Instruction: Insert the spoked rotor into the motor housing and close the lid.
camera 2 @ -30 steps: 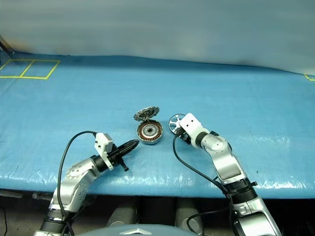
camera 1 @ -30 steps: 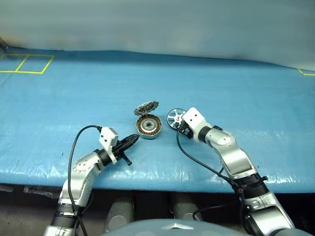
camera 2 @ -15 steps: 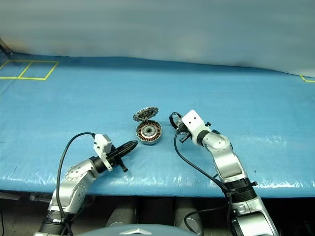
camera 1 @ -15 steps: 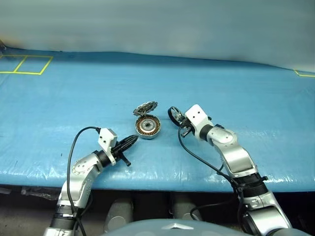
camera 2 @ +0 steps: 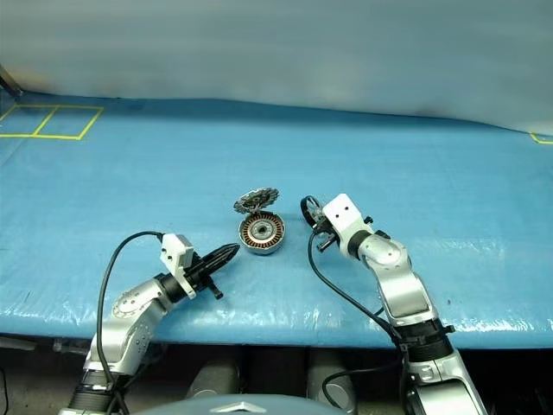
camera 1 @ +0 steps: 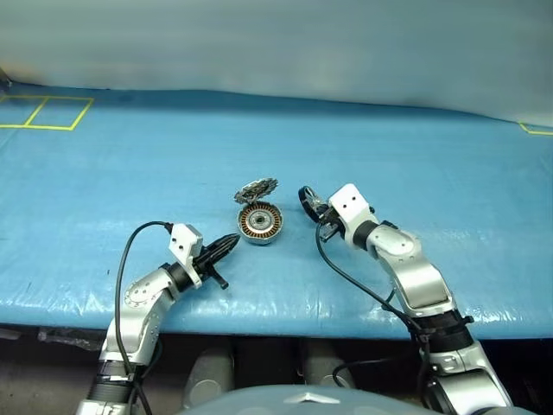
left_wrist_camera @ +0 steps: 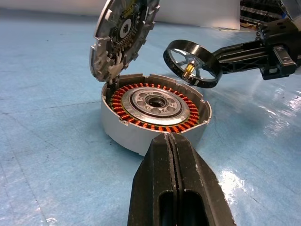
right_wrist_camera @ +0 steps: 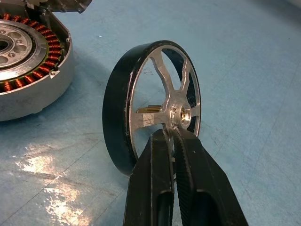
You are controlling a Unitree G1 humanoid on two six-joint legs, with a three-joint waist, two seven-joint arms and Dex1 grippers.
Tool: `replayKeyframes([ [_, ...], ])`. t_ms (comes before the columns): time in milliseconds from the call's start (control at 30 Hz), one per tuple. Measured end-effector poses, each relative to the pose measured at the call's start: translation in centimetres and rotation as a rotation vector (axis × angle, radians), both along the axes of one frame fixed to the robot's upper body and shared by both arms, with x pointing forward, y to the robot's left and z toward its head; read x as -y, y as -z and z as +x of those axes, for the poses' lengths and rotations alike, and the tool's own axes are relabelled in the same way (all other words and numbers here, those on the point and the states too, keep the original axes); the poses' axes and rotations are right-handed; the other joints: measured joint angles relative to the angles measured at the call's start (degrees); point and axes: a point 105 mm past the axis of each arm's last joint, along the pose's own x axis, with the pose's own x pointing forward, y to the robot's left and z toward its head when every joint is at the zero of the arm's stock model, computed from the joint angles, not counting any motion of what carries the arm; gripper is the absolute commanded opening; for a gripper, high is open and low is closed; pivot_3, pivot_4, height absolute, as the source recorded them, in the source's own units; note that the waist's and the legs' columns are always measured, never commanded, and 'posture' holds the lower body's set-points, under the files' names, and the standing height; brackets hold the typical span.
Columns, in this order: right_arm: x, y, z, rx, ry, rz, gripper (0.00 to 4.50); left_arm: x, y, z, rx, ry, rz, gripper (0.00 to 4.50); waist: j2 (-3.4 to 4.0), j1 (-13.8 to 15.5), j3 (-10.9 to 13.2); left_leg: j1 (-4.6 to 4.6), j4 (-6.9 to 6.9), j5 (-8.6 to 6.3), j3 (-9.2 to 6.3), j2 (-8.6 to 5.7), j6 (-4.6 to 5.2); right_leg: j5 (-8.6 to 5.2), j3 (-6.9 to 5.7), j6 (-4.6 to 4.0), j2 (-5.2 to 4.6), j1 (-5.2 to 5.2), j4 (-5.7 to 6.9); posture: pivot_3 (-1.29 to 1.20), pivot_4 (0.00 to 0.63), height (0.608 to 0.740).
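The spoked rotor [right_wrist_camera: 155, 103], black-rimmed with silver spokes, stands on edge just right of the motor housing [camera 1: 260, 223], apart from it. My right gripper [right_wrist_camera: 171, 132] is shut on a spoke beside the rotor's hub; it also shows at the rotor [camera 1: 309, 201] in the head view. The housing is a silver cup with copper windings [left_wrist_camera: 155, 108], and it is uncovered. Its toothed lid [left_wrist_camera: 123, 35] stands raised on its hinge at the far side. My left gripper [left_wrist_camera: 170, 137] is shut and holds nothing, its tip close in front of the housing wall.
Everything lies on a blue tarpaulin [camera 1: 415, 164] covering the table, whose front edge [camera 1: 276, 320] runs close below both arms. Yellow tape squares [camera 1: 43, 112] mark the far left corner. A pale sheet hangs behind the table.
My right gripper has shut on the rotor and tipped it from lying nearly flat to standing on edge, slightly raised. The left gripper has stayed where it was.
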Motion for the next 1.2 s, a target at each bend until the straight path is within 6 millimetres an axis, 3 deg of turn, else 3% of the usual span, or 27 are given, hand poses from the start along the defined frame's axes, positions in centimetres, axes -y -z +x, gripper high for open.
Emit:
replayKeyframes([
  [367,-1.8,-2.3,-1.8,0.013,-0.051,0.122,0.01,-0.1,-0.4,0.4,0.014,-0.022,-0.023,0.00,0.13,0.16,0.16,-0.10,-0.01,0.00,-0.01,-0.01,0.00,0.00,-0.01,0.00,-0.02,-0.08,-0.03,0.00,0.150,0.740],
  [767,-3.7,-2.6,-3.4,-0.007,-0.097,0.121,0.01,-0.2,-0.3,0.3,0.006,-0.011,-0.026,0.00,0.16,0.15,0.19,-0.13,-0.02,0.00,-0.02,-0.01,-0.01,-0.01,-0.03,0.00,-0.02,-0.10,-0.04,0.00,0.150,0.740],
  [1200,-5.7,-3.3,-3.8,0.033,-0.175,0.070,0.01,-0.4,-0.2,0.2,0.004,-0.006,-0.015,0.00,0.16,0.15,0.21,-0.16,-0.02,-0.01,-0.03,-0.01,-0.01,-0.01,-0.05,0.00,-0.02,-0.13,-0.05,0.00,0.150,0.740],
])
